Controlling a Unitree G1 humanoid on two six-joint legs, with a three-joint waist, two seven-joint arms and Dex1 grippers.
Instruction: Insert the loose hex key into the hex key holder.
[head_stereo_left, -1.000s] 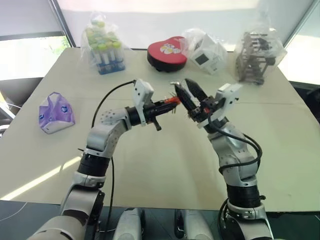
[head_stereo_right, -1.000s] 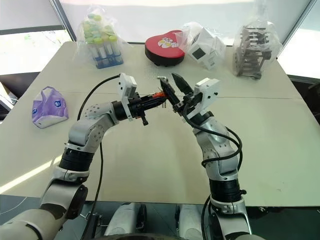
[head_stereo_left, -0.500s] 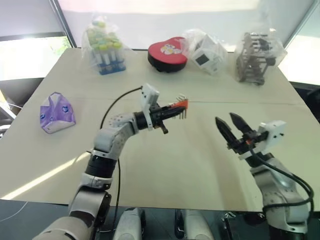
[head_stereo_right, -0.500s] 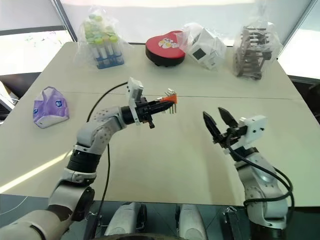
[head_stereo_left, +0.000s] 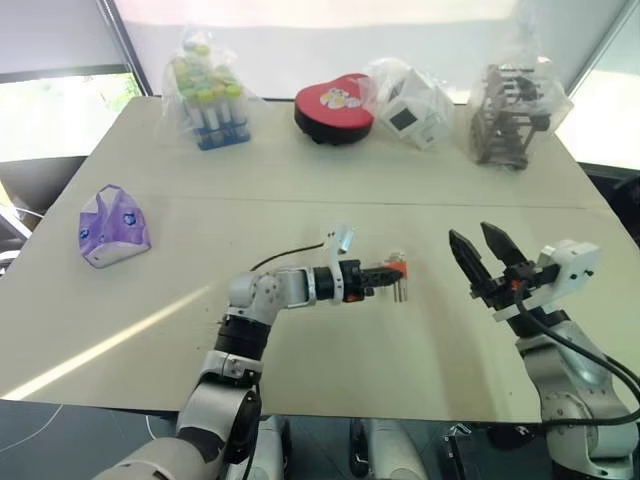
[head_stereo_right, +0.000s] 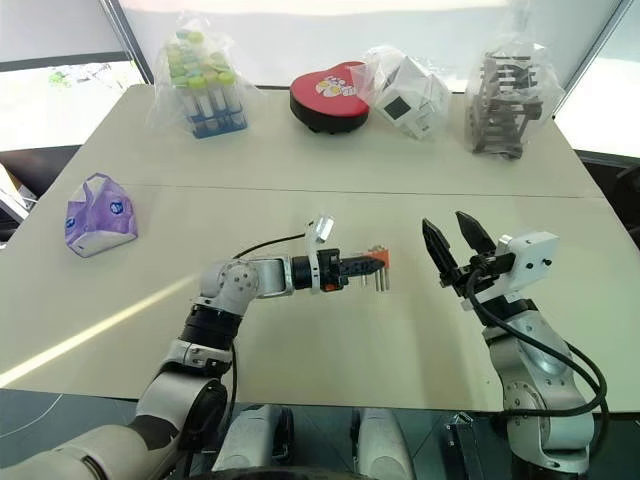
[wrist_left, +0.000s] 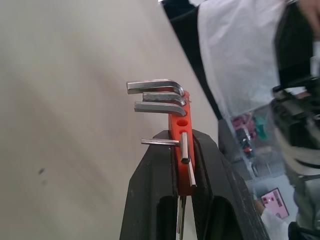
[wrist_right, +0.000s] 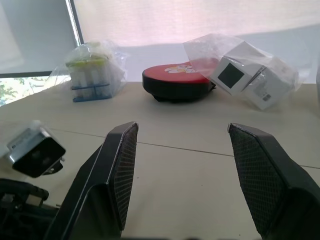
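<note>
My left gripper (head_stereo_left: 385, 273) is shut on the orange hex key holder (head_stereo_left: 398, 268), held low over the middle of the table (head_stereo_left: 300, 370). Thin metal keys hang down from the block. In the left wrist view the holder (wrist_left: 181, 150) sits between the two black fingers (wrist_left: 150, 200), and several bent keys (wrist_left: 155, 95) stick out of it. I cannot tell the loose hex key apart from the keys seated in the holder. My right gripper (head_stereo_left: 482, 250) stands open and empty to the right of the holder, a hand's width away, its fingers (wrist_right: 117, 170) wide apart.
A purple-and-white pouch (head_stereo_left: 112, 225) lies at the table's left. Along the far edge stand a bag of tubes (head_stereo_left: 210, 95), a red heart-shaped box (head_stereo_left: 335, 105), bagged white boxes (head_stereo_left: 410, 100) and a bagged dark rack (head_stereo_left: 512, 110).
My left gripper has sunk toward the table and shifted right with the holder, rolling so the keys hang down. My right gripper drew away to the right from the holder, then stayed still.
</note>
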